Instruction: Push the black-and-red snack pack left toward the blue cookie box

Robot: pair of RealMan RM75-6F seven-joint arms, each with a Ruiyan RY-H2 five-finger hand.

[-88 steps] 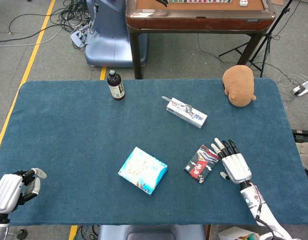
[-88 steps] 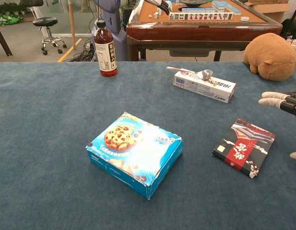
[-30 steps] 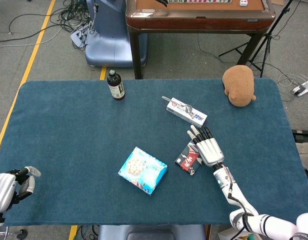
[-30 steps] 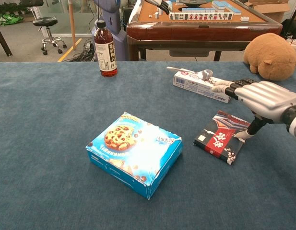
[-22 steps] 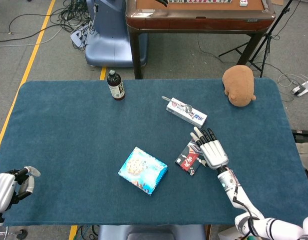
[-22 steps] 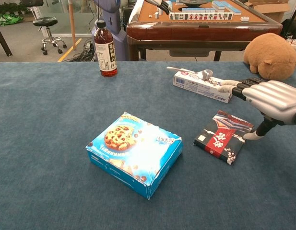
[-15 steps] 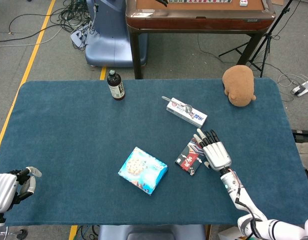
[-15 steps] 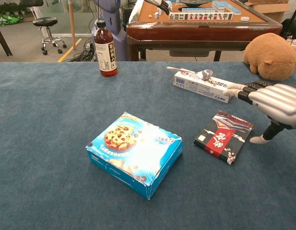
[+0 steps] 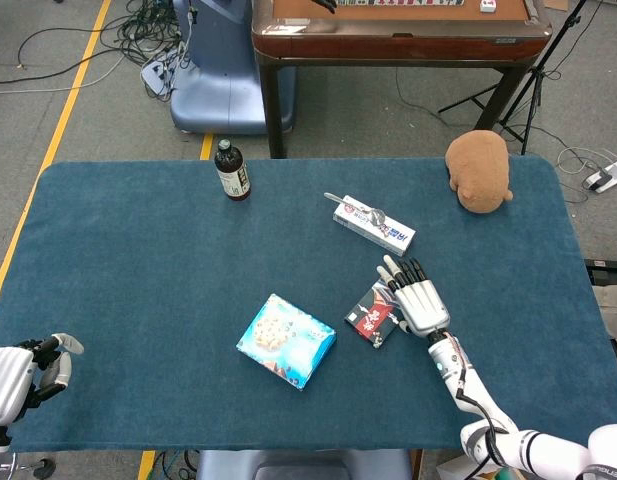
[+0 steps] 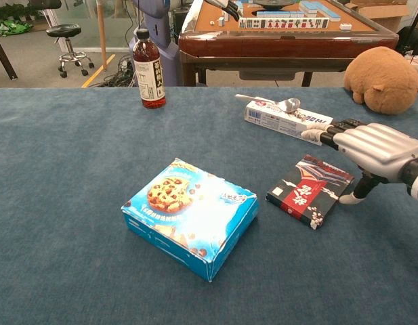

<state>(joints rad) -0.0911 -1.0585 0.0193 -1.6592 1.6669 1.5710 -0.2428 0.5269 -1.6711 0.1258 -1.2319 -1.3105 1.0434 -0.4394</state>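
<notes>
The black-and-red snack pack (image 9: 371, 314) (image 10: 305, 189) lies flat on the blue table, a short gap to the right of the blue cookie box (image 9: 286, 341) (image 10: 192, 216). My right hand (image 9: 417, 298) (image 10: 372, 151) stands at the pack's right edge with straight, spread fingers, the thumb down against the pack's right side; it holds nothing. My left hand (image 9: 18, 378) shows only in the head view, at the table's near left corner, fingers curled with nothing in them.
A white toothpaste box (image 9: 375, 226) (image 10: 287, 121) with a metal spoon on it lies just behind my right hand. A brown plush toy (image 9: 479, 170) (image 10: 383, 78) sits at the far right. A dark bottle (image 9: 231, 171) (image 10: 148, 70) stands at the back left.
My right hand came back left against the pack after drawing off to the right, and the pack has slid a little further left toward the cookie box. The left hand has stayed put.
</notes>
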